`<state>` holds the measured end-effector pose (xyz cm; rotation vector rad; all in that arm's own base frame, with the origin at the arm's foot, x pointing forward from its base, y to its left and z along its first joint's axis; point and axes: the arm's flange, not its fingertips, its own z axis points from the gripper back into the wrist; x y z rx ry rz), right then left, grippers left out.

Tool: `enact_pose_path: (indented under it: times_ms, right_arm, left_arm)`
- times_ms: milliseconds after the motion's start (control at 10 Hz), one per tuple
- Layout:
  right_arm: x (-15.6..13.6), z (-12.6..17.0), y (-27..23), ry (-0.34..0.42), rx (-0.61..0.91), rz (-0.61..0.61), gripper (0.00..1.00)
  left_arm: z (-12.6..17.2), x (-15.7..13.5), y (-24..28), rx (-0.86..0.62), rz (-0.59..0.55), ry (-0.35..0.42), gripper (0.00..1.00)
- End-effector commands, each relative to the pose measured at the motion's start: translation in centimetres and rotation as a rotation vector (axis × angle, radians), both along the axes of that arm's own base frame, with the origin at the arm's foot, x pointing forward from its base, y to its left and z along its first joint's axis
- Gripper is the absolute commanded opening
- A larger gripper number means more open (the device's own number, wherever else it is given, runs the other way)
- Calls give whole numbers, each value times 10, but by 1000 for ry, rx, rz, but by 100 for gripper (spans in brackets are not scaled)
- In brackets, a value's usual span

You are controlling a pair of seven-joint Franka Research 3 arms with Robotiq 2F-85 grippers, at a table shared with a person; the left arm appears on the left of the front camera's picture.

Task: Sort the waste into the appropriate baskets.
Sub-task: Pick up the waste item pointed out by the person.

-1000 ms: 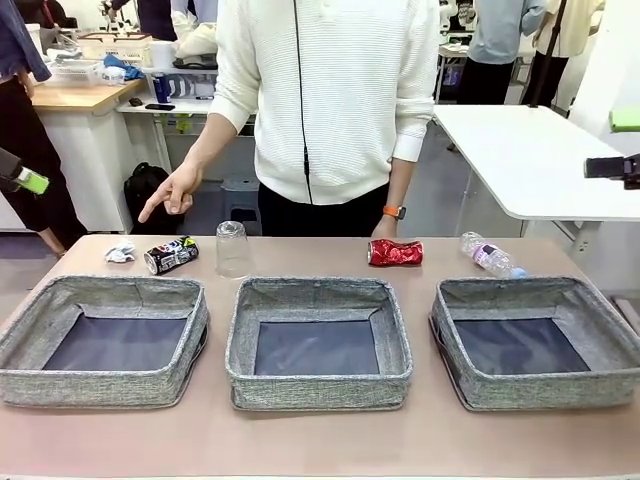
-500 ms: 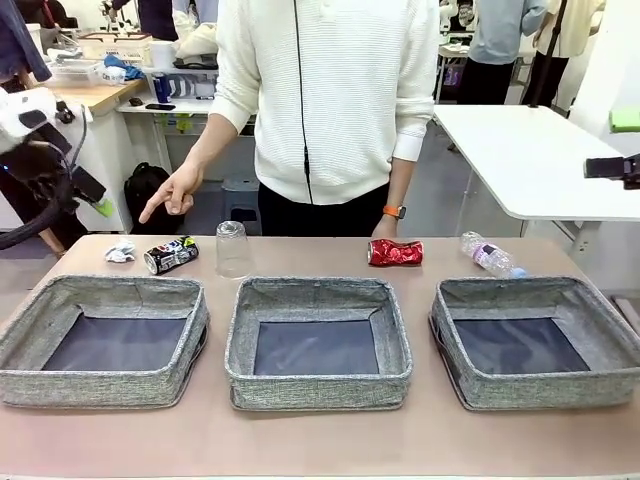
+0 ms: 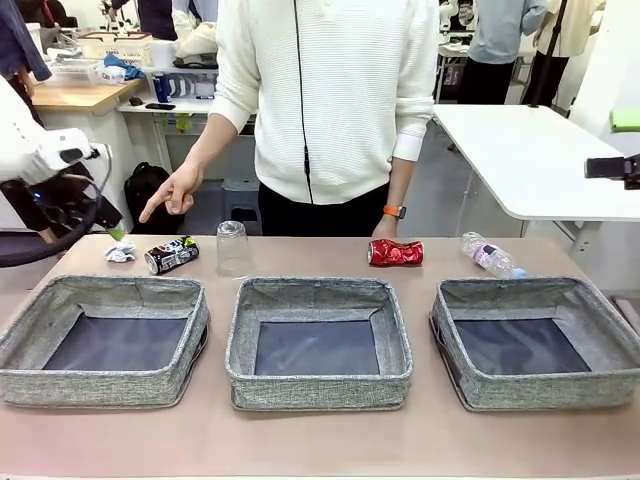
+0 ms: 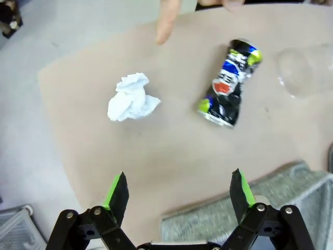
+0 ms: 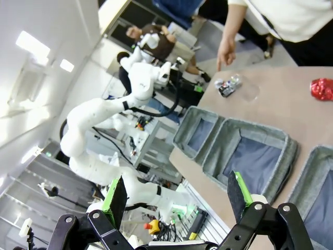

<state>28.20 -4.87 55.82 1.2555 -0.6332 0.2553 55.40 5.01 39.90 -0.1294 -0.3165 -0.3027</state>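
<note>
Nothing sorted yet — three grey woven fabric baskets (image 3: 318, 378) bare in lower frame; crumpled white paper wad (image 3: 120, 252), dark printed can (image 3: 171, 255), clear plastic cup (image 3: 232, 248), crushed red can (image 3: 395, 252), clear plastic bottle (image 3: 490, 256) all mid-frame on table (image 3: 320, 440); left end effector (image 4: 178, 179), right end effector (image 5: 176, 185) both released.

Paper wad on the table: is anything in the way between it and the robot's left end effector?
Nothing visible. Only bare table lies between the open left end effector and the paper wad. The dark can lies off to one side; the person's pointing finger is beyond the wad.
</note>
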Motion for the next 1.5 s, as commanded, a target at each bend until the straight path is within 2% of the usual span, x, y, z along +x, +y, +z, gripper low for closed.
enact_pose_path:
  times_ms: [0, 400, 700, 900, 1300, 1400]
  right_arm:
    - [4, 3, 0, -35, 14, 6, 100]
    - [4, 3, 0, -35, 14, 6, 100]
    - [4, 3, 0, -35, 14, 6, 100]
    - [4, 3, 0, -35, 14, 6, 100]
    - [4, 3, 0, -35, 14, 6, 100]
    - [4, 3, 0, -35, 14, 6, 100]
  left_arm:
    - [-9, 21, 1, 21, 48, 0, 100]
    - [-25, 35, 3, 80, 125, -49, 100]
    - [-37, 51, 7, 73, 125, -95, 100]
    - [-48, 63, 9, 50, 109, -73, 100]
    - [-69, 81, 19, 56, 102, -75, 100]
    - [-75, 87, 20, 51, 97, -47, 100]
